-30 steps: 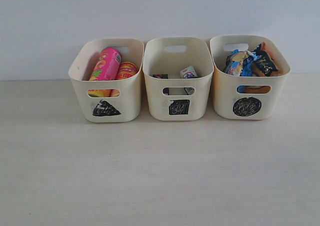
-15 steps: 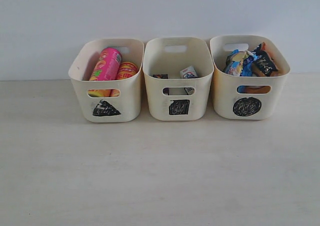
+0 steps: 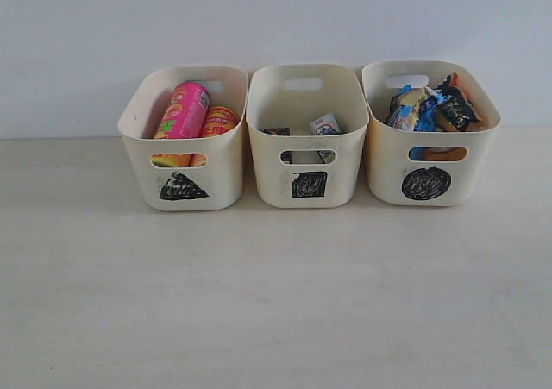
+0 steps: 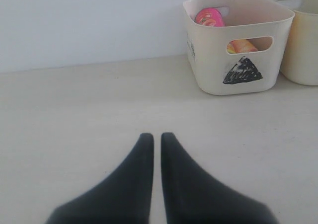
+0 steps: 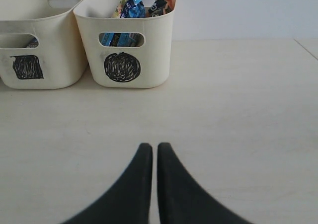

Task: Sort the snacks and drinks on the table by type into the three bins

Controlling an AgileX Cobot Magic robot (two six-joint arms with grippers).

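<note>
Three cream bins stand in a row at the back of the beige table (image 3: 276, 303). The triangle bin (image 3: 222, 178) holds the pink-yellow chip tube (image 3: 183, 110) and the yellow-orange tube (image 3: 219, 120). In the square bin (image 3: 267, 182) lie the white and blue carton (image 3: 325, 124) and the dark purple carton (image 3: 277, 132). The circle bin (image 3: 470, 178) is filled with crinkly packets (image 3: 431, 106). Neither arm shows in the exterior view. My left gripper (image 4: 152, 135) is shut and empty over bare table, well short of the triangle bin (image 4: 211, 70). My right gripper (image 5: 151, 145) is shut and empty, short of the circle bin (image 5: 154, 60).
A pale wall (image 3: 276, 18) rises right behind the bins. The table's edge (image 5: 305, 49) shows off to the side in the right wrist view.
</note>
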